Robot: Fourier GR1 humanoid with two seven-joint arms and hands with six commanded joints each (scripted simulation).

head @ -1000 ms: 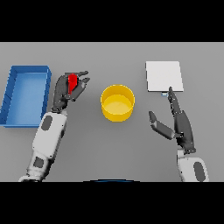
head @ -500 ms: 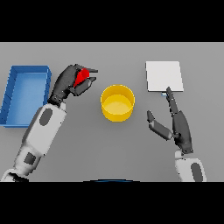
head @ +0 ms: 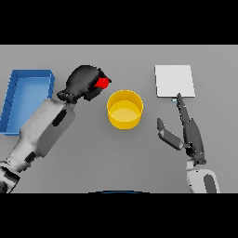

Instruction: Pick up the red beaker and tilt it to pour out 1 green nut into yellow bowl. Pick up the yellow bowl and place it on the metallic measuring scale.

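Table (head: 116, 158): grey, carries all items.

Blue tray (head: 25, 100): open box at the table's left edge.

Measuring scale (head: 174, 80): pale square plate, toward the far right of the table.

Yellow bowl (head: 124, 109): mid-table, upright, between tray and scale; contents cannot be told.

Left hand (head: 83, 82): raised just left of the bowl's far rim, fingers curled round the red beaker (head: 102, 82), only a small part of which shows.

Right hand (head: 186, 130): right of the bowl, fingers straight and spread, fingertip at the scale's near edge, holding nothing.
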